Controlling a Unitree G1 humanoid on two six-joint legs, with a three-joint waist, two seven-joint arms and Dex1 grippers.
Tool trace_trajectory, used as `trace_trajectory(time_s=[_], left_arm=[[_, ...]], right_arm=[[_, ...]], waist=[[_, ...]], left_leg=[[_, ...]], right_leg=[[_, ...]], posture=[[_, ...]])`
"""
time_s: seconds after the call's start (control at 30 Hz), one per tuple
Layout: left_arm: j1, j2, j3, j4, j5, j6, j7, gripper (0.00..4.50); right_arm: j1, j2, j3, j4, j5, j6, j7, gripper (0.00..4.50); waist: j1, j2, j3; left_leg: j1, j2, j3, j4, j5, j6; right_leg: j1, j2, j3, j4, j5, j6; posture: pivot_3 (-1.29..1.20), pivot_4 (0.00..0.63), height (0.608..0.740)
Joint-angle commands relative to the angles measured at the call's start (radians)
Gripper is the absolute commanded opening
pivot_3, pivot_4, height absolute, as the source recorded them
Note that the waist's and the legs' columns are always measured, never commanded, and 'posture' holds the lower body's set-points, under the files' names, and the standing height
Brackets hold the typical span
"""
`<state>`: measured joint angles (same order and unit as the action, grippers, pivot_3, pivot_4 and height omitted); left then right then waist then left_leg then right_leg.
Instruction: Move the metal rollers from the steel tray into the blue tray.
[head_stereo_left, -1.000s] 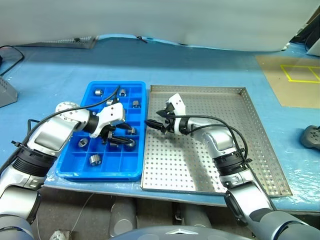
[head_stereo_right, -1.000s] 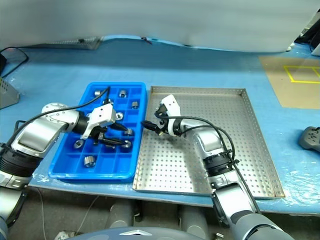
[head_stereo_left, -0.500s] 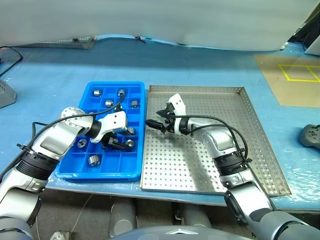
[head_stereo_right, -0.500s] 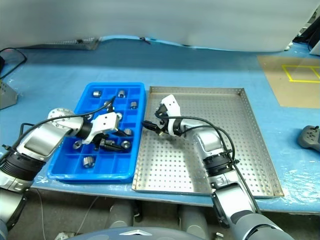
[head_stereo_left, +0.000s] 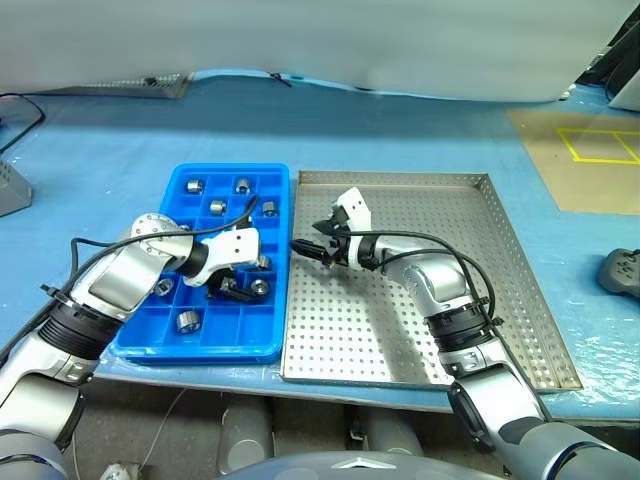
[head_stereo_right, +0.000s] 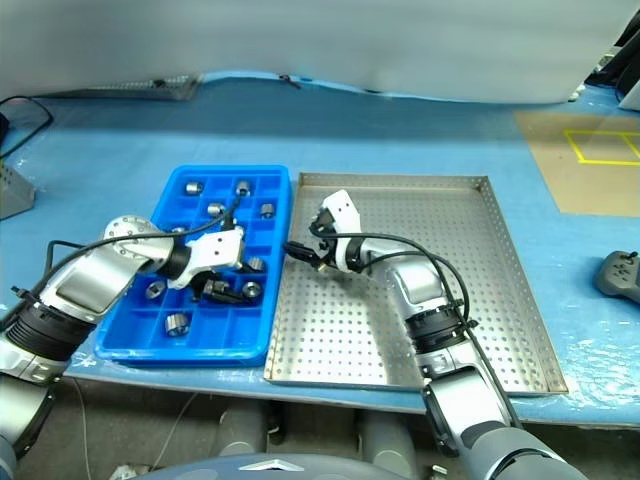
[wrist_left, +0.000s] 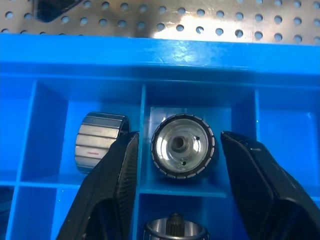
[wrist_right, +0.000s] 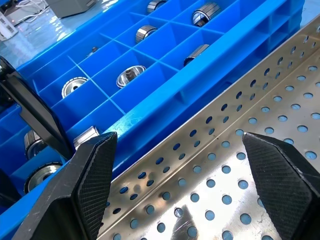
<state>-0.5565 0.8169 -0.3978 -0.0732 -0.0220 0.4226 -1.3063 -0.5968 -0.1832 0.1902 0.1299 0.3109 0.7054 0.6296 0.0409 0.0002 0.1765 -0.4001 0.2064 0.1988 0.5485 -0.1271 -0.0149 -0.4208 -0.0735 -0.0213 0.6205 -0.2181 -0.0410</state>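
The blue tray (head_stereo_left: 200, 349) lies left of the steel tray (head_stereo_left: 420, 340), and several metal rollers (head_stereo_left: 193, 186) sit in its compartments. My left gripper (head_stereo_left: 238, 287) is down in the blue tray near its right side. In the left wrist view its fingers (wrist_left: 112, 185) stand open on either side of one roller (wrist_left: 183, 146) lying in a compartment, with a gap on both sides. Another roller (wrist_left: 101, 143) lies in the neighbouring compartment. My right gripper (head_stereo_left: 310, 250) hovers open over the steel tray's left rim, with nothing between its fingers (wrist_right: 95, 175).
A grey box (head_stereo_left: 10, 185) and a black cable sit at the far left of the blue table cover. A dark grey device (head_stereo_left: 622, 272) lies at the right edge. A brown board with yellow tape (head_stereo_left: 590, 150) is at the back right.
My left gripper has sunk a little lower into the blue tray and its wrist has rolled. The right arm has kept still.
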Motion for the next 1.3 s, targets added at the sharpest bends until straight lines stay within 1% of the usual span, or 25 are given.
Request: trace_trajectory(time_s=[0.03,0.13,0.2,0.4,0.53,0.57,0.67,0.73,0.83,0.97,1.07,1.17,1.3], left_arm=[[0.042,-0.017,-0.084,0.049,0.054,-0.01,-0.014,2.49],[0.049,-0.039,-0.088,0.061,0.061,-0.011,-0.02,1.91],[0.05,-0.047,-0.089,0.071,0.063,-0.012,-0.025,1.88],[0.052,-0.05,-0.083,0.103,0.076,-0.032,-0.019,1.88],[0.052,-0.068,-0.014,0.053,-0.024,0.043,-0.045,1.88],[0.048,-0.071,0.009,0.036,-0.052,0.069,-0.051,1.88],[0.019,-0.062,0.091,-0.006,-0.136,0.137,-0.069,1.88],[-0.01,-0.048,0.147,-0.026,-0.192,0.18,-0.078,1.88],[-0.053,-0.014,0.212,-0.044,-0.258,0.225,-0.096,1.88],[-0.064,0.028,0.252,-0.083,-0.341,0.271,-0.125,1.88],[-0.04,0.06,0.242,-0.109,-0.358,0.273,-0.137,1.88],[-0.009,0.077,0.205,-0.114,-0.323,0.238,-0.126,1.88],[0.023,0.074,0.128,-0.102,-0.235,0.155,-0.091,1.88]], right_arm=[[0.004,0.006,-0.01,-0.02,0.001,-0.018,0.0,4.21],[0.006,0.006,-0.011,-0.023,0.001,-0.017,-0.002,4.21],[0.006,0.006,-0.011,-0.025,0.002,-0.016,-0.003,4.21],[0.007,0.006,-0.013,-0.027,0.003,-0.015,-0.006,4.21],[0.007,0.006,-0.013,-0.024,0.002,-0.016,-0.005,4.21],[0.006,0.006,-0.013,-0.023,0.002,-0.017,-0.005,4.21],[0.006,0.006,-0.012,-0.019,0.002,-0.018,-0.004,4.21],[0.006,0.007,-0.011,-0.018,0.002,-0.018,-0.003,4.21],[0.004,0.007,-0.01,-0.009,0.0,-0.021,0.0,4.21],[0.001,0.012,-0.008,-0.001,-0.002,-0.025,0.001,4.21],[0.0,0.014,-0.007,0.001,-0.002,-0.027,0.002,4.21],[0.002,0.015,-0.008,0.0,-0.002,-0.026,0.002,4.21],[0.003,0.015,-0.008,-0.001,-0.003,-0.025,0.002,4.21]], waist=[[-0.002,0.001,0.0],[-0.003,0.002,-0.002],[-0.002,0.004,-0.004],[-0.002,0.005,-0.005],[-0.003,0.005,-0.006],[-0.004,0.005,-0.006],[-0.008,0.005,-0.005],[-0.008,0.004,-0.005],[-0.001,0.004,-0.005],[-0.001,0.004,-0.005],[-0.001,0.003,-0.005],[0.0,0.003,-0.005],[0.001,0.003,-0.005]], left_leg=[[0.002,0.0,0.0,0.0,0.0,0.0],[0.004,0.0,0.0,-0.001,0.0,0.0],[0.006,0.0,0.001,-0.002,0.0,0.0],[0.008,0.0,0.001,-0.002,-0.001,0.001],[0.013,0.0,0.002,-0.003,-0.001,0.001],[0.015,0.0,0.002,-0.003,-0.003,0.004],[0.014,0.0,0.003,-0.004,-0.003,0.004],[0.009,0.0,0.003,-0.004,-0.003,0.004],[-0.005,-0.001,0.002,-0.004,-0.003,0.005],[-0.005,-0.001,0.002,-0.004,-0.003,0.005],[-0.005,-0.001,0.002,-0.004,-0.002,0.004],[-0.003,0.0,0.002,-0.003,-0.002,0.003],[-0.001,0.0,0.002,-0.003,-0.001,0.002]], right_leg=[[0.001,0.0,0.0,0.0,0.0,0.0],[0.002,0.0,0.001,0.0,0.0,0.0],[0.004,0.0,0.002,-0.001,0.0,0.0],[0.006,0.0,0.002,-0.001,-0.001,0.001],[0.011,0.0,0.002,-0.002,-0.001,0.002],[0.012,0.0,0.002,-0.002,-0.002,0.002],[0.012,0.0,0.003,-0.004,-0.002,0.002],[0.008,0.0,0.003,-0.006,-0.002,0.002],[-0.004,0.0,0.001,-0.006,-0.002,0.002],[-0.004,0.0,-0.001,-0.003,-0.003,0.001],[-0.004,0.0,-0.001,-0.003,-0.003,0.001],[-0.003,0.0,0.0,-0.002,-0.003,0.001],[-0.002,0.0,0.0,-0.001,-0.003,0.001]], posture=[[-0.15,0.15,0.74],[-0.15,0.15,0.74],[-0.15,0.15,0.74],[-0.15,0.15,0.74],[-0.15,0.15,0.74],[-0.15,0.15,0.74],[-0.14,0.15,0.74],[-0.14,0.15,0.74],[-0.14,0.15,0.74],[-0.13,0.15,0.74],[-0.13,0.15,0.74],[-0.13,0.15,0.74],[-0.13,0.15,0.74]])
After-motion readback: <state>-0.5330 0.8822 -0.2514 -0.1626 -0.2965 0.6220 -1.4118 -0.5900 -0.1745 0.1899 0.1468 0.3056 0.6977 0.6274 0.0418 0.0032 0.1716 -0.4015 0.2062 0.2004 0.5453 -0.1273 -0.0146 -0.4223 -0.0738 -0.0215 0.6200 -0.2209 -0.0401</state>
